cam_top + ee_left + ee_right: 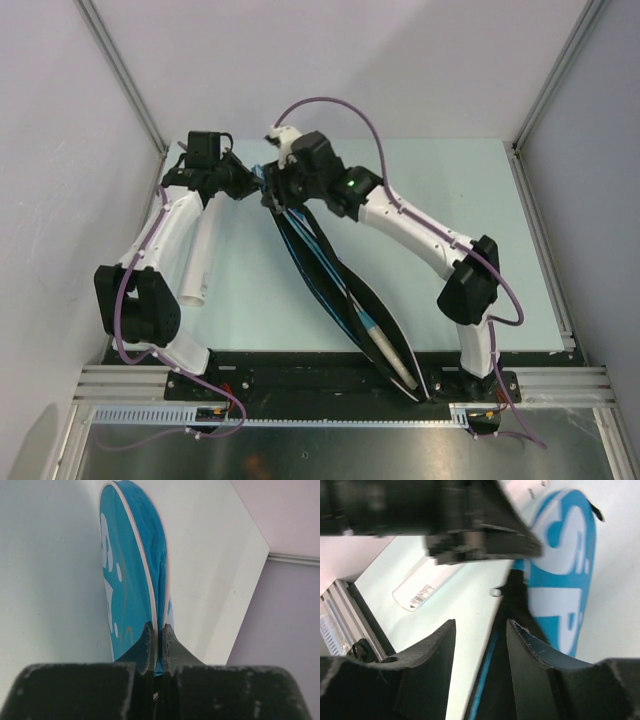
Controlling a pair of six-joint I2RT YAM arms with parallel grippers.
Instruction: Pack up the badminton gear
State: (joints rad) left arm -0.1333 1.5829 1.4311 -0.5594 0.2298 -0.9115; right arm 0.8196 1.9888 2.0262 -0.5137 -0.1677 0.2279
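Bag (318, 268) lies diagonally across the table (480, 200), unzipped, racket handle (392, 355) showing inside toward 5 o'clock. Tube (198, 265) lies outside at 9 o'clock; shuttlecocks not visible. Left gripper (157, 630) clenched on bag's 11 o'clock end; right gripper (480, 627) released beside it. Judgement: tube and zipping remain.

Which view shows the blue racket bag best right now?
Top external: it shows nearly the whole racket bag, lying diagonally and gaping open, a racket handle inside. The left wrist view shows only its blue end pinched in the left gripper; the right wrist view, only part of the lettered side.
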